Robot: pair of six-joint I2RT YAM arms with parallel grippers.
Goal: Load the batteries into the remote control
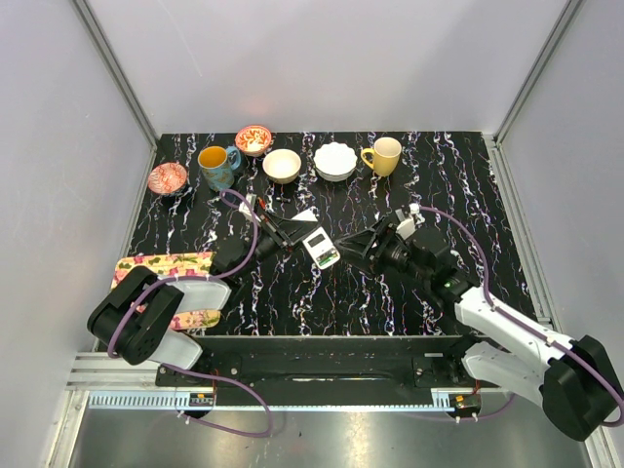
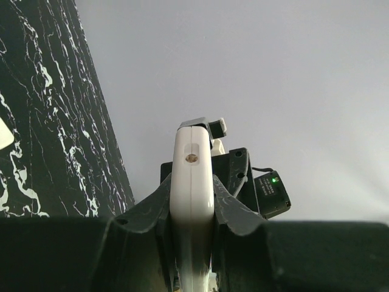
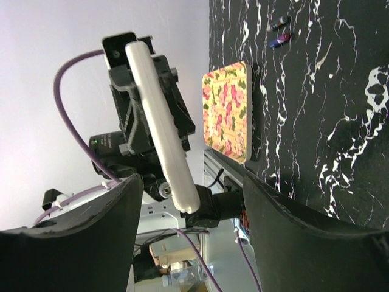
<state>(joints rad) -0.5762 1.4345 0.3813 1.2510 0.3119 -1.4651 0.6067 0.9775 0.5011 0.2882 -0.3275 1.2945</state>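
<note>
Left gripper [image 2: 191, 210] pinching remote control [image 2: 191, 176], raised off table [image 1: 390, 307] — right gripper [image 3: 191, 225] spread wide, just beside.

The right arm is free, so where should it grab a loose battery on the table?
I'd pinch the battery across its barrel's middle, coming straight down from above. It lies flat on the table, so only its long rounded sides give the fingers opposing faces.

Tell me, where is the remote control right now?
Seen from above, the remote control is near the middle of the view. It is clamped in the left gripper, with the open right gripper close on its right side.
</note>
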